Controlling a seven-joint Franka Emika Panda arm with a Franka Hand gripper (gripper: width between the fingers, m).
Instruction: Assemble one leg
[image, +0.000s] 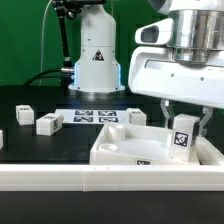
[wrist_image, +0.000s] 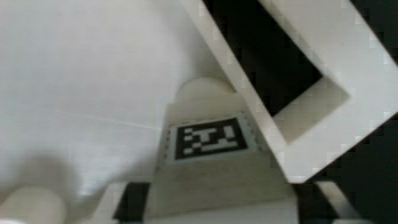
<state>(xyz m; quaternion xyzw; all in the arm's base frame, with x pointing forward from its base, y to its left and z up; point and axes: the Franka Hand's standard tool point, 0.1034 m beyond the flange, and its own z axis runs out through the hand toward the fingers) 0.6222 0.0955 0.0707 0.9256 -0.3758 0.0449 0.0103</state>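
Leg (image: 180, 139) (wrist_image: 214, 150) stands upright, between the opening gripper (image: 183, 123) fingers (image: 202, 127), its tag facing out, on the white panel (image: 125, 150) (wrist_image: 89, 90) at the near edge of the black table (image: 20, 140). Beyond the panel, four loose legs (image: 47, 124) lie on the table, the marker board (image: 95, 116) among them. Farther back stands the arm's base (image: 97, 60) before a green backdrop (image: 25, 40).

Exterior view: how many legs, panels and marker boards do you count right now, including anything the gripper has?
Legs: 5 (leg cut off at the left edge, far-left leg, second leg, leg behind the panel, leg between the gripper fingers)
White panel: 1
Marker board: 1
Total: 7
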